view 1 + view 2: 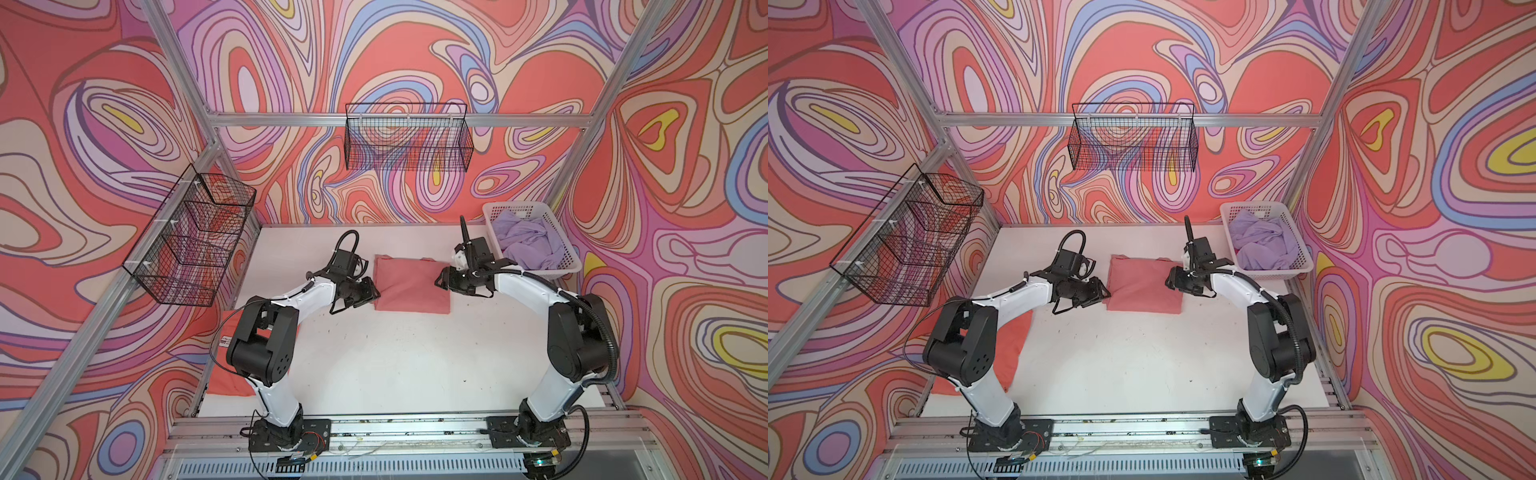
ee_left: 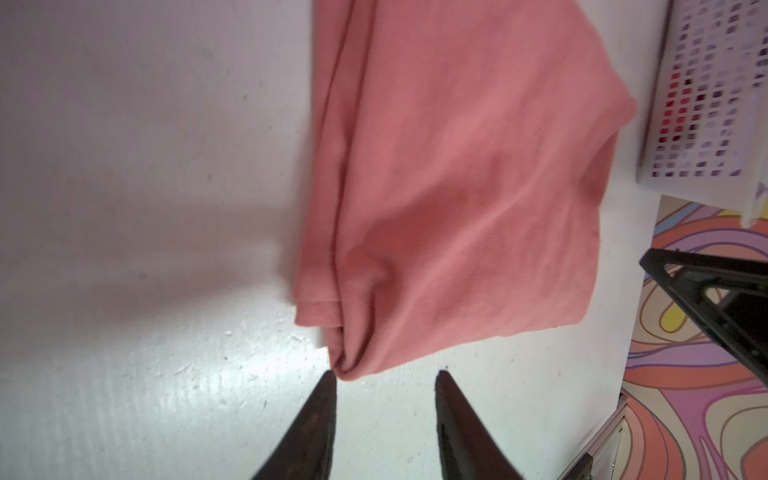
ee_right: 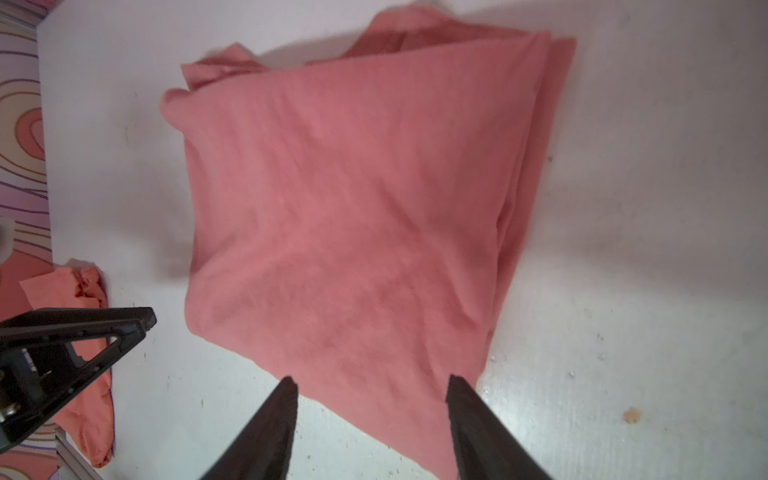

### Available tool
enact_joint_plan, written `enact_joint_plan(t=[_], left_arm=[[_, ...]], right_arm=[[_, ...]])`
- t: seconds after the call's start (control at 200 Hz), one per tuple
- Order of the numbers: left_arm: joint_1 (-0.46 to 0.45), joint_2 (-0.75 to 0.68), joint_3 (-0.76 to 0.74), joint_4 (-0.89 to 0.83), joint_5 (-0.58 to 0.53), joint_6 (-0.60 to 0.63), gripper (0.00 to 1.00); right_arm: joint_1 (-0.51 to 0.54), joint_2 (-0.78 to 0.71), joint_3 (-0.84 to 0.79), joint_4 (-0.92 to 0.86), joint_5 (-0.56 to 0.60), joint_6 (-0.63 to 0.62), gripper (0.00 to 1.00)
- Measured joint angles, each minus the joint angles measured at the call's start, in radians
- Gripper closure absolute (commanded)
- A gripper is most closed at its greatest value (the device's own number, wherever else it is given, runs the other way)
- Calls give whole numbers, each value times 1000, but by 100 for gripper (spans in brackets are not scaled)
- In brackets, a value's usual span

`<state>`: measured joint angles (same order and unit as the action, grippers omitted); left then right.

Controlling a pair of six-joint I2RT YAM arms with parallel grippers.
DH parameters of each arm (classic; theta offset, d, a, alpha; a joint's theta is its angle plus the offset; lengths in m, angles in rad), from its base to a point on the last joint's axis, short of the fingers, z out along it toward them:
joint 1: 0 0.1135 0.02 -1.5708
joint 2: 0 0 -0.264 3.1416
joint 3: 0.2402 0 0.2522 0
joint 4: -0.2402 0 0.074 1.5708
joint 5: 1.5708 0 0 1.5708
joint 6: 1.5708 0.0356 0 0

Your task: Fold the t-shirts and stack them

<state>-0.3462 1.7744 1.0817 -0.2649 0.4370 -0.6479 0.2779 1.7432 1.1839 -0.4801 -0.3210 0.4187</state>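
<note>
The pink shirt (image 1: 409, 284) lies folded into a thick, roughly square pad on the bench (image 1: 395, 365). It sits about midway between the left and right edges, nearer the back edge. Stacked layers show along one side, and a loose bit of cloth pokes out at its back edge. The coral shirt (image 1: 222, 380) lies flat along the left edge, toward the front left corner. It is partly hidden, with a small white label (image 1: 224, 341) showing. The lavender shirt (image 1: 530, 245) sits crumpled in the basket (image 1: 515, 206) at the back right corner.
</note>
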Motion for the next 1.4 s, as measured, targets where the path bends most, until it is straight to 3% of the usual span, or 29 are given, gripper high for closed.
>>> enact_joint_plan(t=[0.471, 0.776, 1.011, 1.397], left_arm=[[0, 83, -8, 158, 7, -45, 84], [0, 87, -8, 136, -18, -44, 71], [-1, 87, -8, 126, -23, -37, 70], [-38, 88, -7, 127, -23, -45, 95]], right_arm=[[0, -40, -106, 44, -13, 20, 42], [0, -39, -106, 45, -7, 18, 41], [0, -39, -106, 51, -7, 19, 41], [0, -27, -140, 92, -7, 20, 44]])
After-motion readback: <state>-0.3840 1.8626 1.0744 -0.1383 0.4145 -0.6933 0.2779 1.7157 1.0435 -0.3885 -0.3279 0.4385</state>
